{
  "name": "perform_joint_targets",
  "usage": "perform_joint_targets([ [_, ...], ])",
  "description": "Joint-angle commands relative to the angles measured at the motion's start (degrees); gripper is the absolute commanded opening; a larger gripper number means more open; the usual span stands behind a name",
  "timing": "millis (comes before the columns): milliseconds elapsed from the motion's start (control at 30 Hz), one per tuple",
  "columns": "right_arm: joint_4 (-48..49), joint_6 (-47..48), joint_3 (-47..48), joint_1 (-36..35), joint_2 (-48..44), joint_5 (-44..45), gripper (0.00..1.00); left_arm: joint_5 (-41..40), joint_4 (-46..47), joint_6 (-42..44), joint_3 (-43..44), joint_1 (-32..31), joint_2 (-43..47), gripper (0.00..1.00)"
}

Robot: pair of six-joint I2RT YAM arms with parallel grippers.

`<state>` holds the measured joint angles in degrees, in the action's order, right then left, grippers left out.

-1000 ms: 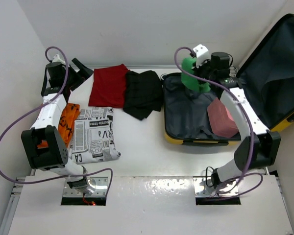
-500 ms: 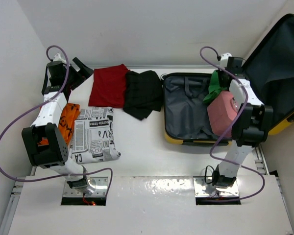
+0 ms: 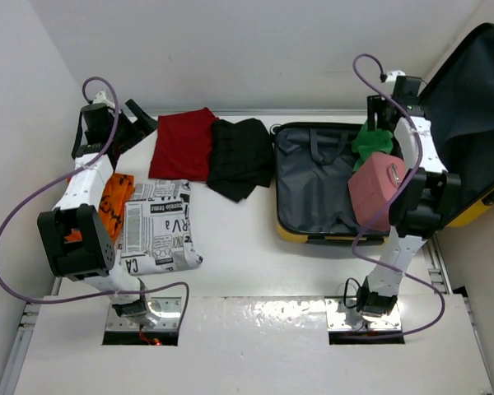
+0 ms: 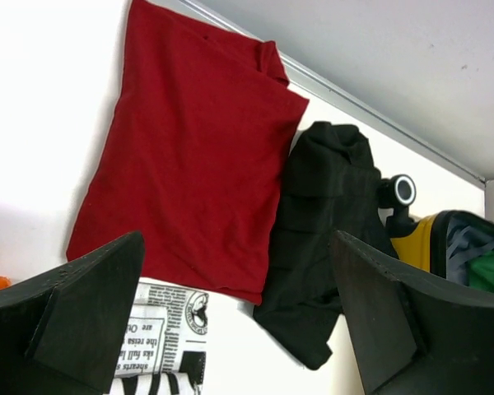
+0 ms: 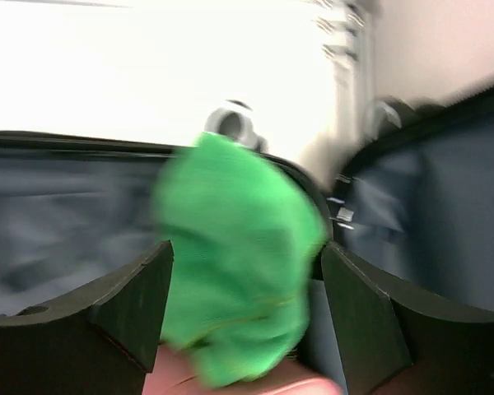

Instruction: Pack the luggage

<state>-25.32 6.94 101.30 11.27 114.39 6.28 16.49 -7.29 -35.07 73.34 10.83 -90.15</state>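
Note:
The yellow luggage [image 3: 313, 237] lies open at the right of the table, its lid [image 3: 469, 107] propped up at its right side. A pink case [image 3: 377, 191] rests in its right half, and a green cloth [image 3: 370, 141] lies at the back right corner, partly on the pink case. My right gripper [image 3: 379, 122] hangs just over that cloth. In the right wrist view its jaws stand wide apart, with the gripper [image 5: 247, 251] open over the blurred green cloth [image 5: 239, 271] and the pink case [image 5: 255, 385] below. My left gripper [image 3: 140, 122] stays open at the far left, empty [image 4: 237, 243].
A red cloth [image 3: 181, 141] and a black cloth [image 3: 240, 156] lie side by side at the back middle. Near the left arm are a newspaper-print bundle [image 3: 158, 226] and an orange cloth [image 3: 115, 202]. A wall runs close behind the table.
My right arm swung right across the luggage with the green cloth, from its back left to its back right corner. Its jaws went from shut to wide apart. The left arm stayed still.

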Motion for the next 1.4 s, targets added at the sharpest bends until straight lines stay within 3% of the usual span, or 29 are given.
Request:
perform_joint_targets([
  [0, -1.57, -4.74, 3.91, -5.53, -8.73, -13.37, 0.73, 0.64, 1.83, 1.41, 0.67, -0.63, 0.76, 1.0],
  [100, -0.44, -3.42, 3.65, -15.18, -8.4, -6.5, 0.73, 0.65, 2.37, 1.41, 0.66, -1.16, 0.76, 1.0],
  [200, 4.91, -4.73, 1.19, -19.35, -7.52, -0.84, 0.57, 0.65, 1.75, 1.41, 0.66, -1.16, 0.76, 1.0],
  [233, 6.24, -5.35, 0.58, -19.18, -7.17, -1.18, 0.45, 1.17, 1.75, 2.02, 0.66, -1.16, 0.76, 1.0],
  [267, 5.64, -6.31, 2.31, -17.7, -6.2, -8.32, 0.41, 1.17, 1.75, 2.02, 0.66, -1.16, 1.37, 1.0],
  [333, -0.56, -11.76, 5.91, -17.33, -3.22, -13.99, 0.4, 1.17, 1.75, 2.64, 0.14, -1.16, 1.9, 1.0],
  [400, -3.23, -16.31, 12.07, -18.12, 0.56, -22.08, 0.59, 0.48, 1.75, 2.64, -0.39, -1.16, 1.91, 1.0],
  [467, -3.69, -19.14, 13.66, -22.14, 2.32, -23.51, 0.71, -0.92, 1.75, 2.12, -1.0, -1.16, 2.43, 1.0],
  [600, 2.82, -20.39, 11.99, -32.34, 4.87, -16.94, 0.84, -2.69, 1.75, -0.96, -2.23, 0.85, 3.49, 1.0],
  [733, 2.39, -23.18, 17.17, -42.44, 13.29, -7.45, 0.87, -0.94, 0.44, -4.04, -2.24, 4.54, 2.35, 1.0],
  [900, 1.85, -27.5, 22.63, -47.47, 21.21, 1.0, 0.87, -1.11, -0.09, -4.83, -3.64, 6.3, 3.05, 1.0],
  [1067, 7.99, -34.0, 21.49, -48.1, 26.66, 4.35, 0.93, -1.64, 0.43, -3.69, -4.87, 6.84, 5.25, 1.0],
  [1267, 10.9, -34.36, 24.74, -48.36, 32.47, 12.07, 0.93, -3.04, -0.09, -3.08, -5.4, 8.68, 6.39, 1.0],
  [1367, 11.35, -34.28, 26.05, -47.57, 34.83, 10.07, 0.91, -3.04, -0.09, -3.08, -5.4, 9.21, 6.39, 1.0],
])
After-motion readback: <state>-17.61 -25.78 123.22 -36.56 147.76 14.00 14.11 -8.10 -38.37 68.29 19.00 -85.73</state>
